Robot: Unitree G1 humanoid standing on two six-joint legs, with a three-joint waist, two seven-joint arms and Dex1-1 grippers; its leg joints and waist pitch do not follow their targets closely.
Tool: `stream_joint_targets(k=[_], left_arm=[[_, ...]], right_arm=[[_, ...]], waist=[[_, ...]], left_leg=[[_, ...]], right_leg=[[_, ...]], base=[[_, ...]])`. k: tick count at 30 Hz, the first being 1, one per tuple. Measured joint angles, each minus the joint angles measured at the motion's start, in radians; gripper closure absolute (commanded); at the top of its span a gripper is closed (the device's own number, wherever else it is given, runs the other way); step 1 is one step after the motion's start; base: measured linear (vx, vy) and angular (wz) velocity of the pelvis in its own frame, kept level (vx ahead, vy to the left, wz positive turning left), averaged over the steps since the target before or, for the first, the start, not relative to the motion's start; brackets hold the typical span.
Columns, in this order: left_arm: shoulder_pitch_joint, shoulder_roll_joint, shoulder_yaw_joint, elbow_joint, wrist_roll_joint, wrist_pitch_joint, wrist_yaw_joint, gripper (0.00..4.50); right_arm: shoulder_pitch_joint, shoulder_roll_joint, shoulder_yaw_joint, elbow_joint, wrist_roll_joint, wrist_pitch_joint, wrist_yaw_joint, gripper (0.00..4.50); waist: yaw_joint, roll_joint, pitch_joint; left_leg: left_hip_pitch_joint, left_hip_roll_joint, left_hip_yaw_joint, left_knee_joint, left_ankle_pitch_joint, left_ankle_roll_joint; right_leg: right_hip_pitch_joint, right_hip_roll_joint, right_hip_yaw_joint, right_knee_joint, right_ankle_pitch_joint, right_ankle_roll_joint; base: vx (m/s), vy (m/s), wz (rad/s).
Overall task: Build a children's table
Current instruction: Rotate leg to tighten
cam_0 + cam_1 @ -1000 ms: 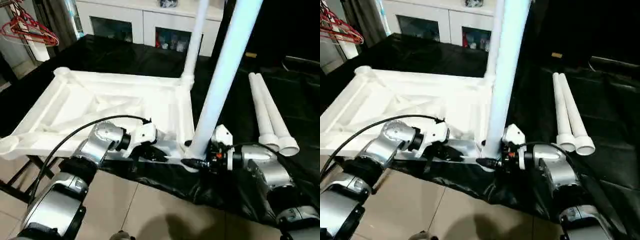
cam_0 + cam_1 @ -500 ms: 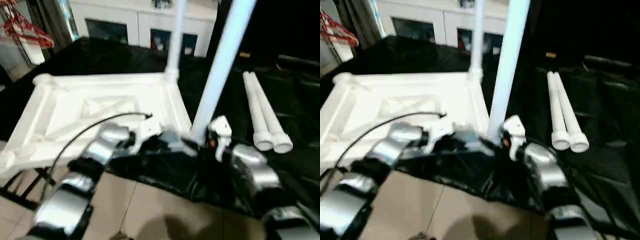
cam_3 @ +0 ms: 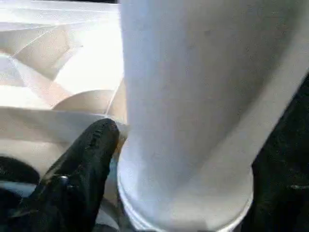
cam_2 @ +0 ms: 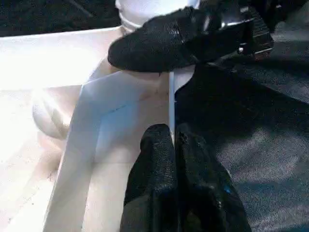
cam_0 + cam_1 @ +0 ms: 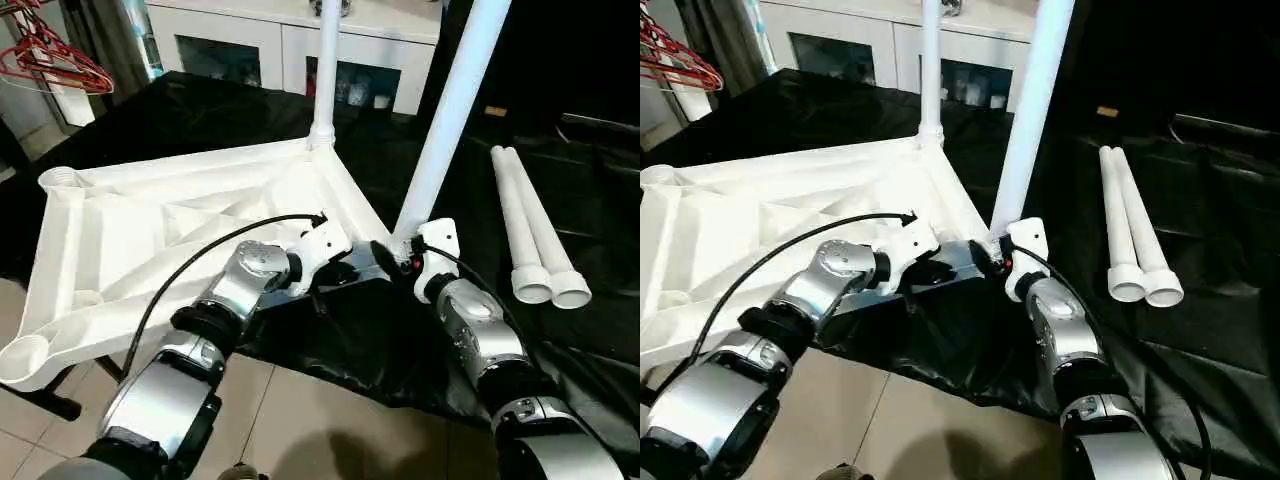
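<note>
Left end effector (image 4: 175, 140) pinches the table top's (image 5: 150, 230) near rim. Right end effector (image 5: 392, 258) is closed around the near upright leg (image 5: 445, 120).

head pair overhead, wrists close on tabletop (image 4: 120, 111)

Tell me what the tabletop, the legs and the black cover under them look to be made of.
Tabletop: apparently moulded white plastic, semi-matte; ribs and round corner sockets are formed in one piece.
Standing legs and loose legs: probably the same white plastic, smooth; the loose ones show hollow tube ends.
Black cover: looks like thin plastic sheeting or coated fabric; it wrinkles and glints.
</note>
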State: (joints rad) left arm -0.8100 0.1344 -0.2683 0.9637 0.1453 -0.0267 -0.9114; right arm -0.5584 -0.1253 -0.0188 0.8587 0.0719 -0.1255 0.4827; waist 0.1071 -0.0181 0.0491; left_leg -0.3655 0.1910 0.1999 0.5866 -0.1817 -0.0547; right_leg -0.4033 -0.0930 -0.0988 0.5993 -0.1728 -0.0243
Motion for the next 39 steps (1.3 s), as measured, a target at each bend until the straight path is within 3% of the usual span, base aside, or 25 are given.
stream_joint_targets(k=[6,10,14,20,25,30,39], left_arm=[[0.054,0.087,-0.006,-0.081,-0.035,-0.046,-0.197,4.5],[0.066,0.119,-0.011,-0.099,-0.057,-0.046,-0.306,4.5],[0.08,0.148,-0.019,-0.119,-0.072,-0.055,-0.388,4.5],[0.099,0.179,-0.029,-0.157,-0.077,-0.058,-0.473,4.5],[0.099,0.173,-0.031,-0.149,-0.076,-0.069,-0.464,4.5],[0.09,0.149,-0.025,-0.126,-0.064,-0.078,-0.397,4.5],[-0.006,0.003,0.001,0.016,-0.009,0.0,-0.008,4.5]], right_arm=[[0.015,-0.099,0.065,-0.03,0.032,-0.011,0.35,0.86],[0.039,-0.166,0.11,-0.08,0.05,0.0,0.562,0.86],[0.053,-0.216,0.147,-0.126,0.063,0.025,0.717,0.86],[0.079,-0.245,0.181,-0.19,0.083,0.06,0.829,1.35],[0.084,-0.236,0.177,-0.191,0.083,0.063,0.826,1.73],[0.094,-0.224,0.145,-0.188,0.082,0.068,0.744,1.76],[0.024,-0.058,-0.004,-0.047,0.049,0.065,0.146,1.78]], waist=[[-0.002,0.001,0.0],[0.006,0.0,0.0],[0.01,-0.001,0.001],[0.015,-0.008,0.001],[0.022,-0.008,0.001],[0.025,-0.008,0.001],[0.004,-0.006,0.001]], left_leg=[[-0.001,0.001,0.0,-0.001,0.0,0.001],[-0.002,0.001,0.0,0.0,0.0,0.001],[-0.001,0.001,0.0,0.001,0.0,0.001],[-0.002,0.001,0.0,0.001,0.0,0.001],[-0.001,0.001,0.0,0.001,0.0,0.001],[0.0,0.001,0.0,0.001,0.0,0.0],[0.0,0.0,0.0,0.001,0.0,0.0]], right_leg=[[-0.001,0.001,0.0,0.0,-0.002,0.001],[-0.001,0.001,0.0,0.0,-0.002,0.001],[-0.001,0.001,0.0,0.001,-0.002,0.001],[-0.001,0.0,0.0,0.001,-0.002,0.001],[-0.001,0.0,0.0,0.001,-0.002,0.001],[0.0,0.0,0.0,0.001,-0.001,0.0],[-0.001,0.0,0.0,0.001,0.001,0.002]], base=[[0.0,0.0,0.0],[0.0,0.0,0.0],[0.0,0.0,0.0],[0.0,0.0,0.0],[0.0,0.0,0.0],[0.0,0.0,0.0],[0.0,0.0,0.0]])
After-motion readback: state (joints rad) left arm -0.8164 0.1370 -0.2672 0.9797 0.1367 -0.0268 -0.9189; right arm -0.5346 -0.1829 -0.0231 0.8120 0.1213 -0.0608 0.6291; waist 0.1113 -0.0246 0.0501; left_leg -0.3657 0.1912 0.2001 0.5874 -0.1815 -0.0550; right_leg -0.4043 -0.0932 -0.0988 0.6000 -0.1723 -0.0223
